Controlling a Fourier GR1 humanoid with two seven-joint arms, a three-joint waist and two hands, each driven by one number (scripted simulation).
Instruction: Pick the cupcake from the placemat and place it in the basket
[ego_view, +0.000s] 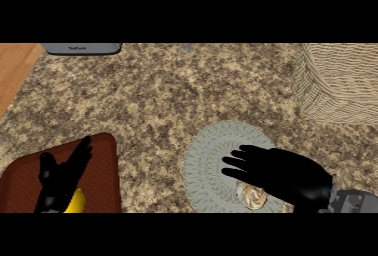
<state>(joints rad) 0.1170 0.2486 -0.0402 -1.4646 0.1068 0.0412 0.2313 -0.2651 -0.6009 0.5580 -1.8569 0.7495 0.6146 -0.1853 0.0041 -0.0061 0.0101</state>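
A round grey woven placemat (214, 145) lies on the speckled counter at lower centre. On its near part sits the cupcake (253, 196), mostly visible under my right hand (288, 175), which hovers over it with fingers spread and straight, pointing left. The wicker basket (336, 82) stands at the far right, well beyond the placemat. At lower left my left hand (63, 175) rests open, fingers up, over a brown tray.
The brown tray (103, 170) at lower left holds a yellow object (74, 201) partly hidden by my left hand. A grey appliance edge (81, 48) shows at the top left. Bare wood (15, 70) borders the counter's left side.
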